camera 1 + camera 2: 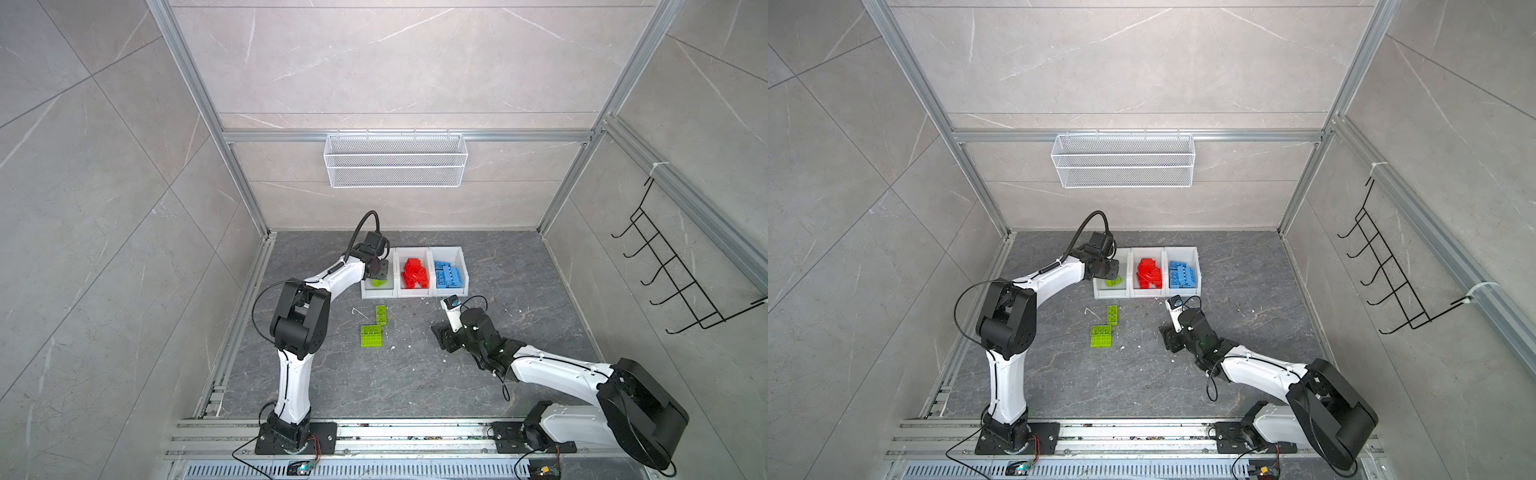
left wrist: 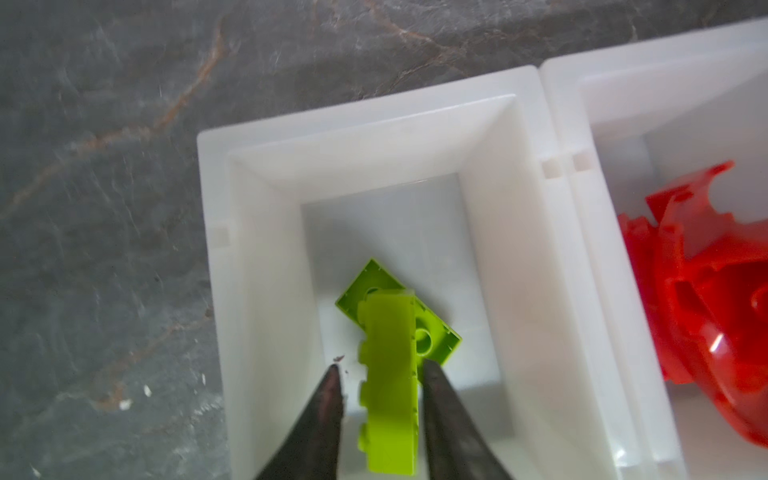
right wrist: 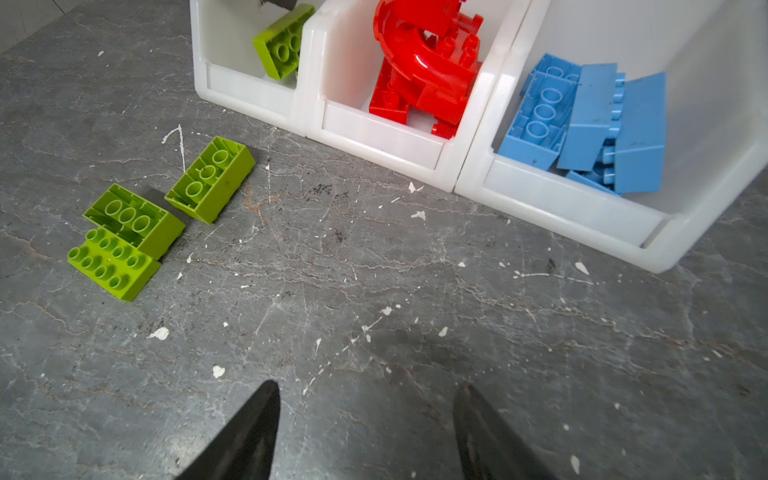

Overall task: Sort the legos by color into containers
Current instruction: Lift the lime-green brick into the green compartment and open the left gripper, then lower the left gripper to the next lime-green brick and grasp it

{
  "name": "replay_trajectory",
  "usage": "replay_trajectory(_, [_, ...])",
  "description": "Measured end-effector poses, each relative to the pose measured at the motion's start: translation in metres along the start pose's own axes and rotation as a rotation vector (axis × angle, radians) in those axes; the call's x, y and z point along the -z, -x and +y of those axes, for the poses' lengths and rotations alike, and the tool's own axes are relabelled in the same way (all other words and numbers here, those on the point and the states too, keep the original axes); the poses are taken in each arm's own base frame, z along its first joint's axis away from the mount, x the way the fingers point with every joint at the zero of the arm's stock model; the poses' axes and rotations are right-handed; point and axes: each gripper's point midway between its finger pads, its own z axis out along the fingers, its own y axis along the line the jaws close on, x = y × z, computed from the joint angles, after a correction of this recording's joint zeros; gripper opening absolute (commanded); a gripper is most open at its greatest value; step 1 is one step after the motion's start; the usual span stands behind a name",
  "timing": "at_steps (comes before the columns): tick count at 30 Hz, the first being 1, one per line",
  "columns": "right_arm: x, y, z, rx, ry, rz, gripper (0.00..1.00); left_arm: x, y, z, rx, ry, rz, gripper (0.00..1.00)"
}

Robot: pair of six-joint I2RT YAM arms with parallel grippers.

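Nearest, the right gripper [image 3: 370, 386] hangs over the dark grey stone-look tabletop [image 3: 374, 270], jaws apart, nothing between them. Just beyond, three loose lime green plastic studded bricks [image 3: 135, 220] lie on the table, two of them touching. Further back is the row of three white plastic bins [image 1: 415, 292]: blue bricks [image 1: 448, 275] in the right one, red bricks [image 1: 414, 273] in the middle. Over the left bin [image 2: 266, 291] the left gripper [image 2: 381, 365] stands parted. A lime green brick [image 2: 390, 395] sits between its fingers with a gap on one side, above another lime brick [image 2: 434, 338] on the bin floor.

We view the whole bench [image 1: 395, 374] from high overhead in both top views — wrist cameras, close behind each end effector [image 2: 381, 365], share the containers [image 3: 374, 137].
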Motion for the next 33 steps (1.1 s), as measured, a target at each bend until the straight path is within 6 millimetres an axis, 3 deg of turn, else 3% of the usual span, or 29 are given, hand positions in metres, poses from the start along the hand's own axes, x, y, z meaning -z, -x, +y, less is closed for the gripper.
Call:
replay_trajectory(5, [0.000,0.000,0.000,0.000,0.000,0.000,0.68,0.003,0.001,0.000,-0.006,-0.003,-0.002,0.59])
replay_trajectory(8, [0.000,0.000,0.000,0.000,0.000,0.000,0.68,0.018,0.004,0.000,-0.009,-0.007,-0.018,0.60])
replay_trajectory(13, [0.000,0.000,0.000,0.000,0.000,0.000,0.68,0.077,0.015,-0.002,-0.020,-0.002,-0.095,0.68])
replay_trajectory(14, [0.000,0.000,0.000,0.000,0.000,0.000,0.68,0.093,0.016,-0.005,-0.026,-0.001,-0.116,0.74])
replay_trajectory(15, [0.000,0.000,0.000,0.000,0.000,0.000,0.68,0.107,0.016,-0.010,-0.030,-0.006,-0.132,0.98])
replay_trajectory(19, [0.000,0.000,0.000,0.000,0.000,0.001,0.68,0.145,-0.005,-0.029,-0.039,-0.041,-0.164,0.97])
replay_trajectory(22, [-0.003,-0.005,0.000,0.001,-0.002,0.016,0.68,0.139,-0.043,-0.037,-0.042,-0.044,-0.112,0.98])
replay_trajectory(27, [-0.006,-0.009,-0.001,0.003,-0.004,0.031,0.68,0.101,-0.109,-0.024,-0.007,0.012,0.049,0.97])
replay_trajectory(33, [-0.006,-0.008,0.000,0.003,-0.004,0.029,0.68,0.080,-0.124,-0.028,0.026,0.032,0.097,0.95])
